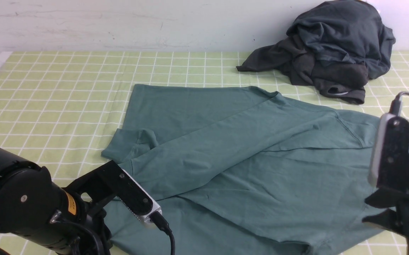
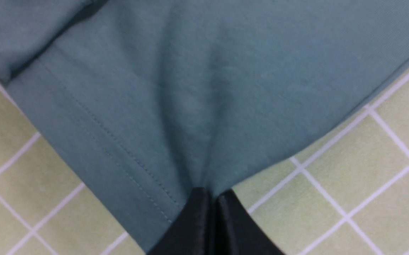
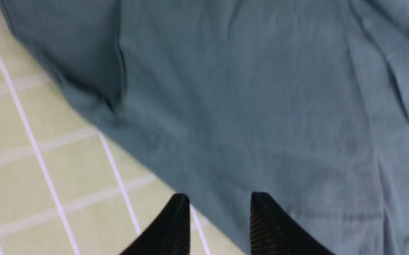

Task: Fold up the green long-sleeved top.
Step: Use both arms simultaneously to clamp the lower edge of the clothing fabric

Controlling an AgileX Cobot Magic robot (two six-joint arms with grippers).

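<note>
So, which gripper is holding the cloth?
The left gripper: its jaws are shut on the edge of the green top. The right gripper has its jaws apart and grips nothing.

The left arm (image 1: pixel 23 209) lies low at the near left corner of the green top (image 1: pixel 246 159), wrist angled in toward the cloth. Its left tool (image 2: pixel 209 198) is pressed tight together, pinching a puckered bit of the top's edge beside the stitched hem. The right arm (image 1: pixel 399 177) stands at the top's near right edge, and the right tool (image 3: pixel 220 209) has its ribbed fingers (image 3: pixel 264 223) parted, one over the cloth and the other just off it.
</note>
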